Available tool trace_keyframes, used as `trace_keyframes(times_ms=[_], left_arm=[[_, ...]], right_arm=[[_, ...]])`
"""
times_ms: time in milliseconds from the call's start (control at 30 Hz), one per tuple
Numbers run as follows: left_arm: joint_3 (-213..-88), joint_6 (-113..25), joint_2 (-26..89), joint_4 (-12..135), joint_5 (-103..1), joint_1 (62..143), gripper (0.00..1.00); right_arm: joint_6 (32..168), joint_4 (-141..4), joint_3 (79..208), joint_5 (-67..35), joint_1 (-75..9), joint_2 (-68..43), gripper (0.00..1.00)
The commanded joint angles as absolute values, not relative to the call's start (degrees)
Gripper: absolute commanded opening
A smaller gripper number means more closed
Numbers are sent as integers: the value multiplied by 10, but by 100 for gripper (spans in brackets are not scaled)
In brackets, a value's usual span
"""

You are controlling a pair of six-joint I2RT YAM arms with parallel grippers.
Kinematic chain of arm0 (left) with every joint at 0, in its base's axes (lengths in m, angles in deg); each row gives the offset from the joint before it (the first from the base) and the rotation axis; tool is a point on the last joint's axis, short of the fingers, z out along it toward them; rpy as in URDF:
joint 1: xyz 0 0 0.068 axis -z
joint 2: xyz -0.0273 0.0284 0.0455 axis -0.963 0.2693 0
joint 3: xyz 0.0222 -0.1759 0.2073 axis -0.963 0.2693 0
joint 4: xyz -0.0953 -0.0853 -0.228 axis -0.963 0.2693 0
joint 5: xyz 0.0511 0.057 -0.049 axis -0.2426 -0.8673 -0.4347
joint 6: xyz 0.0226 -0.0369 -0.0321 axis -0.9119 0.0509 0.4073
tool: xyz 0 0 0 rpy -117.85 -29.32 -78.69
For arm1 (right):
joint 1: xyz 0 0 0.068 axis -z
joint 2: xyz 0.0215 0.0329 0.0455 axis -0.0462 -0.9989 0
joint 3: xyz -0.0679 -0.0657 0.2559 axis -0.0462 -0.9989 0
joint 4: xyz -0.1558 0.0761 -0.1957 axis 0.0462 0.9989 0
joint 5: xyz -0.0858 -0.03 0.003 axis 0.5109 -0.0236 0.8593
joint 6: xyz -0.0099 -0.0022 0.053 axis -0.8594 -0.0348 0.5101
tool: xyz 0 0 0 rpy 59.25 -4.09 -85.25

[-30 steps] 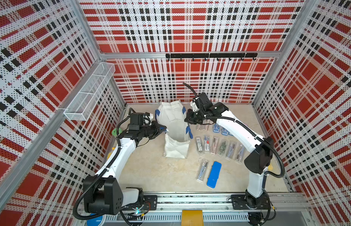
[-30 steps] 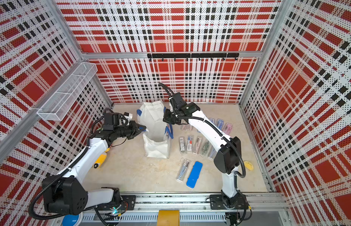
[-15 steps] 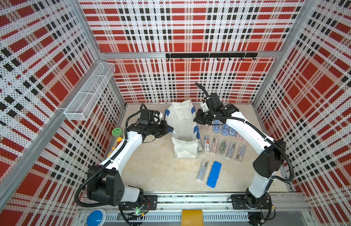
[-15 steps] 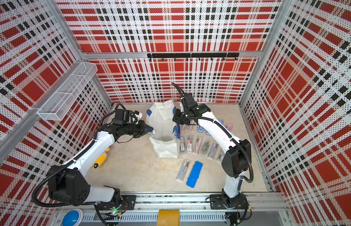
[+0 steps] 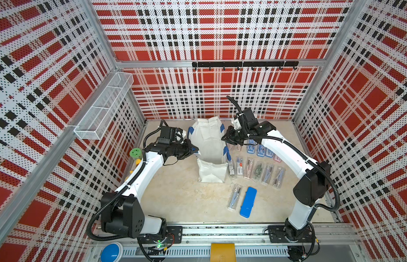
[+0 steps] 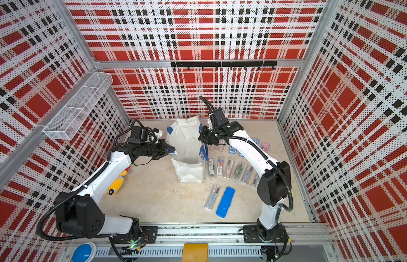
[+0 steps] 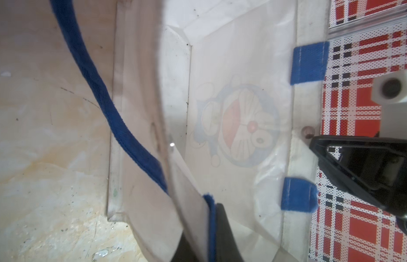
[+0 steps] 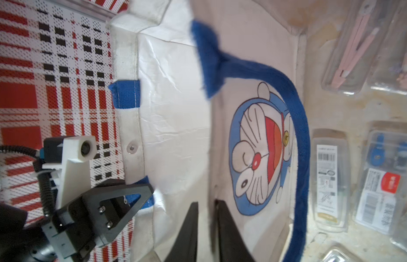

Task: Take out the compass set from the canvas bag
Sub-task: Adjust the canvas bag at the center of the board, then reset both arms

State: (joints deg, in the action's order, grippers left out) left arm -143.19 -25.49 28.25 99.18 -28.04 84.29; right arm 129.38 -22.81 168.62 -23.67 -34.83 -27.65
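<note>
The white canvas bag (image 5: 209, 140) (image 6: 186, 140) with blue handles stands mid-table, its mouth held wide. My left gripper (image 5: 194, 150) (image 7: 204, 215) is shut on the bag's left rim at a blue patch. My right gripper (image 5: 223, 137) (image 8: 206, 204) straddles the opposite rim; its jaws stand slightly apart, with the bag wall lying loose between them. No compass set shows inside the bag in either wrist view. Several compass sets (image 5: 254, 170) (image 8: 329, 177) in clear cases lie in rows on the table just right of the bag.
A blue case (image 5: 248, 202) and a clear case (image 5: 234, 197) lie nearer the front. A green disc (image 5: 136, 153) and a yellow object (image 6: 115, 184) sit by the left wall. A mesh basket (image 5: 105, 111) hangs on the left wall, a hook rail (image 5: 243, 64) on the back wall.
Both arms have carried the bag slightly to the right, closer to the rows of cases. The right gripper's jaws have parted a little from the bag wall.
</note>
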Motion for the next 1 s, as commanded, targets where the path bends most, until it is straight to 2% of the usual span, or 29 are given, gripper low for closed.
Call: trace_keyframes(times_ms=[0, 67, 100, 200, 233, 367, 433, 567, 733, 833, 967], left_arm=[[-1441, -281, 265, 1009, -307, 826, 34], [-1460, -298, 252, 1035, -327, 819, 57], [-1471, -308, 243, 1045, -334, 816, 100], [-1504, -330, 214, 1075, -362, 810, 100], [-1515, -339, 199, 1083, -380, 811, 100], [-1525, -357, 126, 1073, -459, 810, 100], [-1519, -360, 86, 1055, -504, 804, 100], [-1476, -367, 4, 999, -541, 764, 100], [-1312, -376, -133, 881, -651, 744, 100], [-1208, -436, -203, 798, -671, 730, 100], [-1087, -472, -229, 728, -728, 710, 100]], right_arm=[[1277, -250, 1680, -237, -349, -273, 47], [1261, -246, 1674, -226, -344, -258, 62], [1252, -245, 1669, -221, -339, -246, 69], [1215, -227, 1668, -201, -322, -211, 83], [1198, -214, 1674, -187, -315, -195, 99], [1141, -160, 1690, -119, -290, -143, 100], [1128, -149, 1680, -48, -284, -106, 100], [1087, -286, 1538, 31, -278, 10, 100], [1018, -535, 1284, 114, -260, 193, 100], [1026, -517, 1249, 127, -216, 202, 100], [1023, -520, 1184, 131, -157, 189, 100]])
